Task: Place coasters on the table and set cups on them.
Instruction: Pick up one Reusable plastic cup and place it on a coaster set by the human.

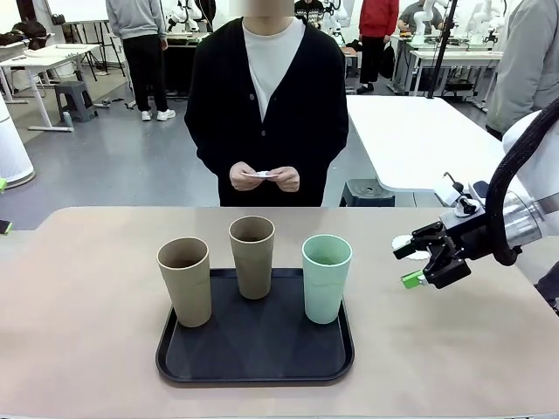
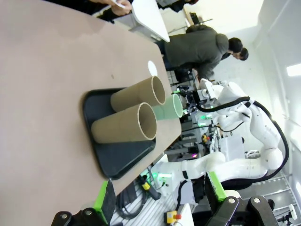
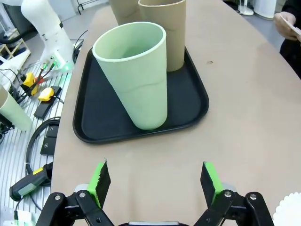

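Three cups stand upright on a black tray [image 1: 253,353]: a beige one at the left [image 1: 184,281], a beige one at the back [image 1: 251,256] and a mint green one at the right [image 1: 326,278]. My right gripper [image 1: 409,262] hovers open just right of the tray, its fingers pointing at the green cup [image 3: 134,77], with nothing between them [image 3: 154,181]. One white scalloped coaster [image 3: 289,209] lies on the table [image 1: 87,349] under that gripper. The person's hands [image 1: 262,176] hold more white coasters [image 1: 262,174]. My left gripper [image 2: 160,195] is open and empty, well back from the tray [image 2: 101,101].
The person stands at the table's far edge, behind the tray. Bare tabletop lies left, right and in front of the tray. Cables and tools sit on a bench below the table's near edge [image 3: 33,94].
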